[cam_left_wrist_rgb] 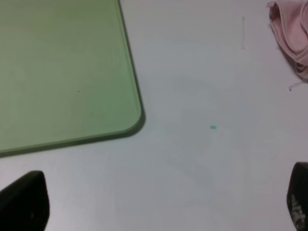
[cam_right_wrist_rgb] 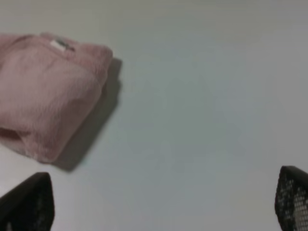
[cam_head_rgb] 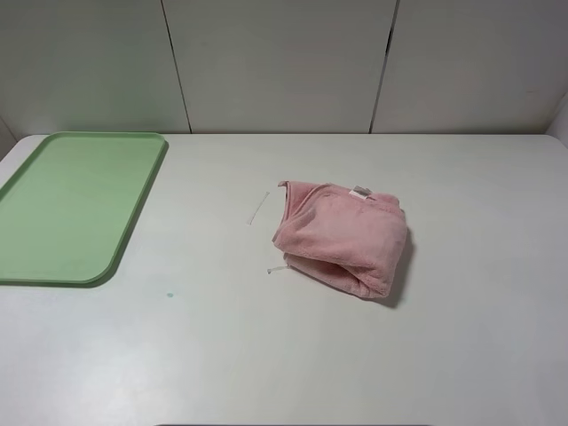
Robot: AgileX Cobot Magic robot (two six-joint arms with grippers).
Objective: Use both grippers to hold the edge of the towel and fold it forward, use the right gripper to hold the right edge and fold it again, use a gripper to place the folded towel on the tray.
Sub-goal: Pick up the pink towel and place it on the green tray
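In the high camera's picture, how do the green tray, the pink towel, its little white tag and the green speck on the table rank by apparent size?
Largest to smallest:
1. green tray
2. pink towel
3. white tag
4. green speck
The last two are both tiny, but the tag looks a bit bigger.

The folded pink towel lies well apart from the green tray.

Tray cut off by frame edge — towel cropped in left wrist view.
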